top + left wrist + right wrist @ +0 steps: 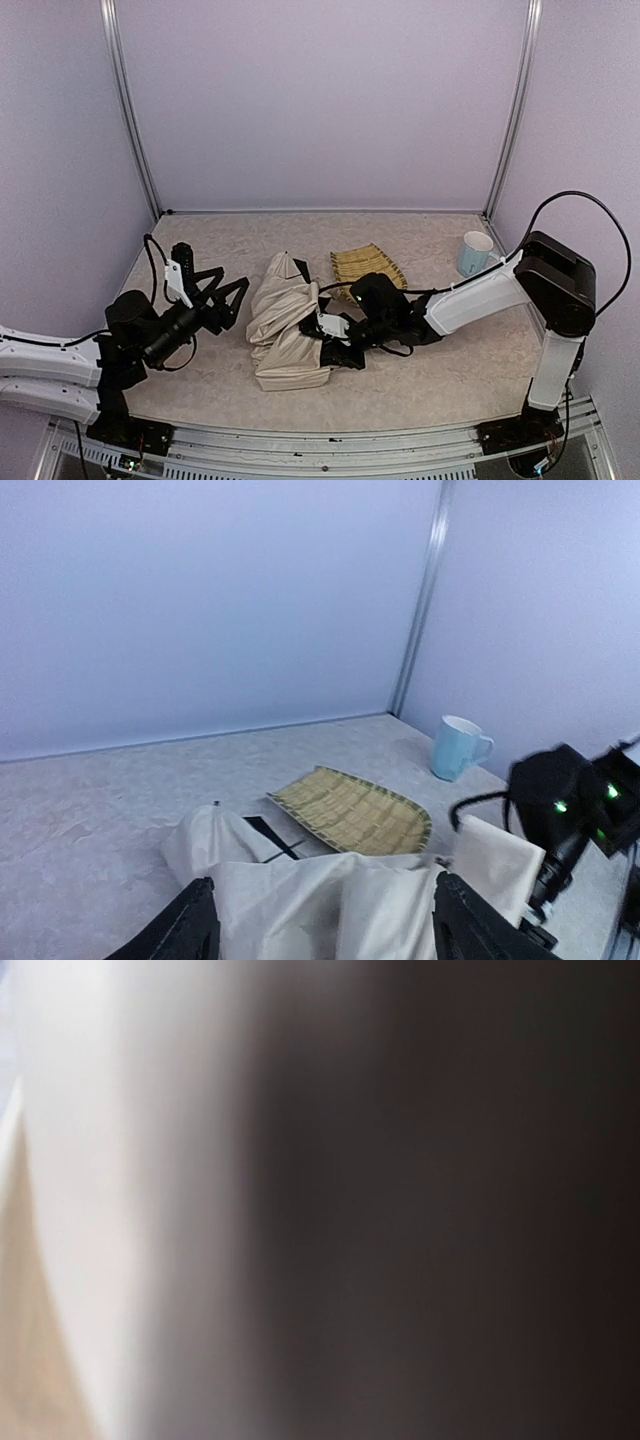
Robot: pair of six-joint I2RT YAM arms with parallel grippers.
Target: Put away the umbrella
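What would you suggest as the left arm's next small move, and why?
Probably lower the left gripper toward the umbrella, still open. Its jaws stand open with the crumpled fabric ahead and below, and the right gripper is against the fabric's far side, though its grip cannot be judged.

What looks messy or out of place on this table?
The umbrella lies mid-table as a crumpled heap, its fabric bunched and unwrapped, with a black rib poking out near the woven tray. The right wrist view is only blur, apparently too close to the fabric. The mug stands upright.
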